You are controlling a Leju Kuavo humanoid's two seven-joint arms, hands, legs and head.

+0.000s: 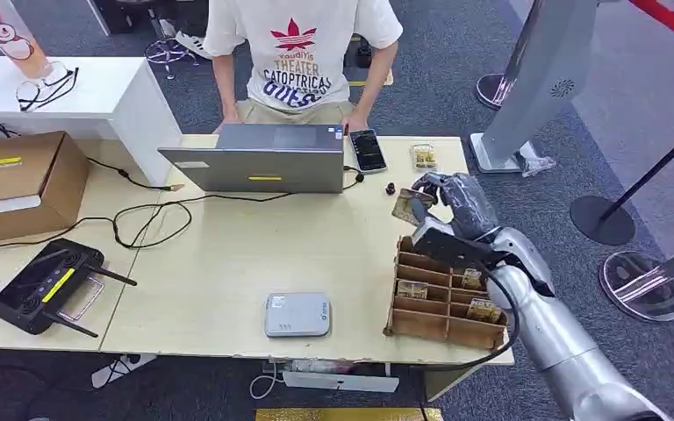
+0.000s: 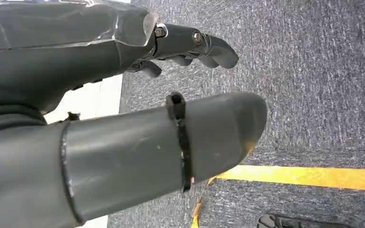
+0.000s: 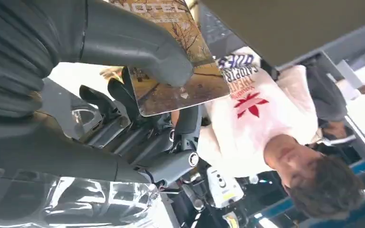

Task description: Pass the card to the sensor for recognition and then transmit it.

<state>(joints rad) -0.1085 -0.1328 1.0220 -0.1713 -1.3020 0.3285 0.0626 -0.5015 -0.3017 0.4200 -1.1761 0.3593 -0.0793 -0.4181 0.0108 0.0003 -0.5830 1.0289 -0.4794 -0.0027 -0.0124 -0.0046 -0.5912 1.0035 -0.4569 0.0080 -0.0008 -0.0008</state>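
Holding the card [image 1: 406,207] pinched in its fingers [image 3: 138,47] above the bench [image 1: 228,254], the right hand [image 1: 456,206] is well apart from the sensor [image 1: 297,314]; scanning and handover remain. Left hand [image 2: 123,118] hangs, fingers spread.

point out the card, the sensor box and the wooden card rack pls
card [image 3: 180,80]: right wrist view, printed face below the thumb.
sensor box [image 1: 297,314]: head view, middle of its grey top.
wooden card rack [image 1: 430,323]: head view, front wall near the table edge.
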